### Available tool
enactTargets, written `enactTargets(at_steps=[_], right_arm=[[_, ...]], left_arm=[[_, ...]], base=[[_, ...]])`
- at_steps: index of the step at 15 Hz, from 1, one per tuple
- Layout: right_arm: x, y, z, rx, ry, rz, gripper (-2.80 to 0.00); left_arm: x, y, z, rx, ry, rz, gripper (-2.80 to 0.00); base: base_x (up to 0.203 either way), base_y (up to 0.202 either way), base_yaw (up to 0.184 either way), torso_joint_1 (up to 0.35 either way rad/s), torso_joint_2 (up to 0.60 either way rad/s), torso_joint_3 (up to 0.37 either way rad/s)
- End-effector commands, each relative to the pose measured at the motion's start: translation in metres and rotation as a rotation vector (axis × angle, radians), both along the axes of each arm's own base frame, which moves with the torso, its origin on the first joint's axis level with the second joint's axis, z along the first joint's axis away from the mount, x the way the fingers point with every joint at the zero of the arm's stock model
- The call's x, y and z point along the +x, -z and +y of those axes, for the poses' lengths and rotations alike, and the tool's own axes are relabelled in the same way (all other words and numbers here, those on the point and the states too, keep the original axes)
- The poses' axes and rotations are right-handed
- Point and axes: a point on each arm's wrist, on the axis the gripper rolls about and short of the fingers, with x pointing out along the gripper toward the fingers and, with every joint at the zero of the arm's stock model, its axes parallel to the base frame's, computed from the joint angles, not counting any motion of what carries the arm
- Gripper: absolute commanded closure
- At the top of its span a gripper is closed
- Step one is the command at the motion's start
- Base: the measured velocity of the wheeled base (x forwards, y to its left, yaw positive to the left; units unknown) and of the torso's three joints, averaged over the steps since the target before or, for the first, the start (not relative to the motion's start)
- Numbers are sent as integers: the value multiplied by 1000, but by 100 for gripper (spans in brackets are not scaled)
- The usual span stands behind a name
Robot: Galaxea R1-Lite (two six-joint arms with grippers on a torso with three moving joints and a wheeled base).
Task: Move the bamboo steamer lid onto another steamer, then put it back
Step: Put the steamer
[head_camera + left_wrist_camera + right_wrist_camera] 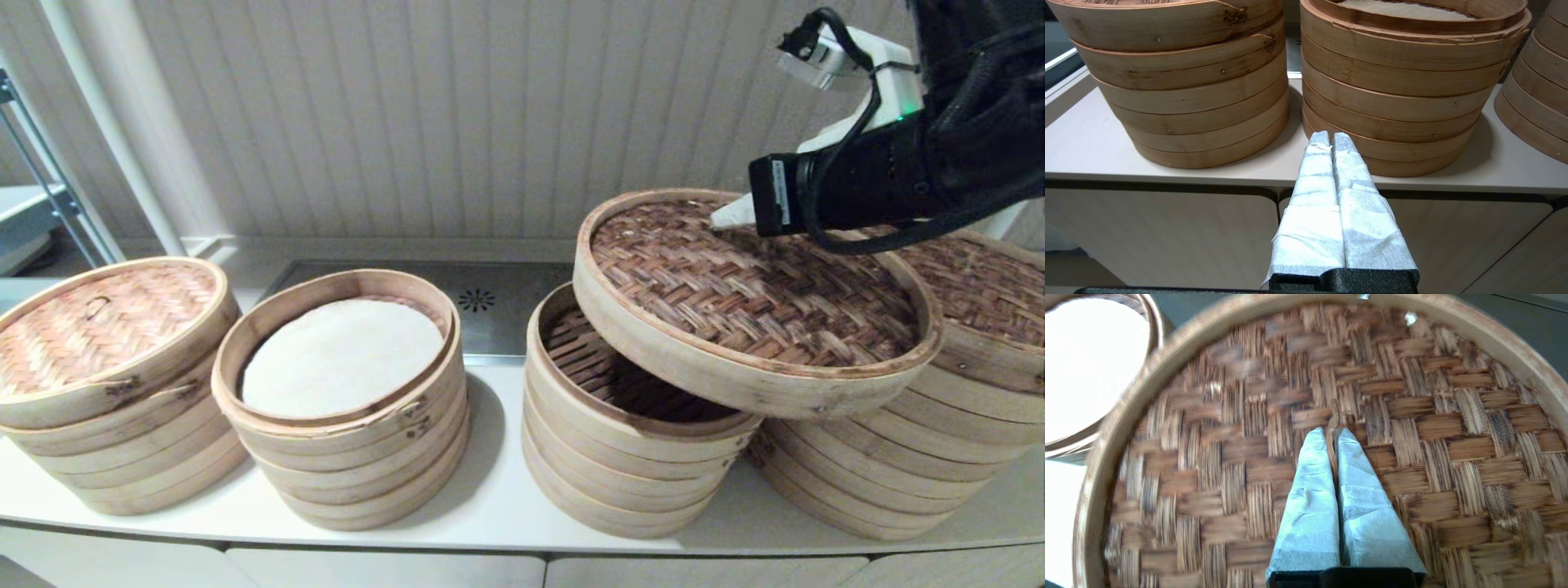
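Holding lid (751, 302) by its handle in our clenched right gripper (1334, 435), tilted over open steamer (620, 425), lidded stack (963, 392) crowding behind, left gripper (1330, 139) closed, parked.

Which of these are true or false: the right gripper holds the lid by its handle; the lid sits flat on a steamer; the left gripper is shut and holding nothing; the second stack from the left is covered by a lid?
1. The right gripper holds the lid by its handle. True.
2. The lid sits flat on a steamer. False: it is tilted in the air above the open steamer stack.
3. The left gripper is shut and holding nothing. True.
4. The second stack from the left is covered by a lid. False: it is open, with a white liner inside.
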Motion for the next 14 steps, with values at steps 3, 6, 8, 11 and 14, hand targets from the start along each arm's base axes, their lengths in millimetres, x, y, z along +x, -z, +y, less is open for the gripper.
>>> enactTargets(at_steps=[3,6,8,11,14], right_arm=[[22,23,24,-46,-2,47,0],[31,33,29,-61,0,71,0],[35,41,28,-71,8,96,0],[46,50,32,-56,17,58,0],[54,59,37,-54,12,53,0]], left_arm=[[2,5,0,0,-1,19,0],[2,5,0,0,0,19,0],[2,5,0,0,-1,19,0],[2,5,0,0,-1,19,0],[2,5,0,0,-1,19,0]], base=[[0,0,0,0,0,0],[0,0,0,0,0,0],[0,0,0,0,0,0],[0,0,0,0,0,0],[0,0,0,0,0,0]])
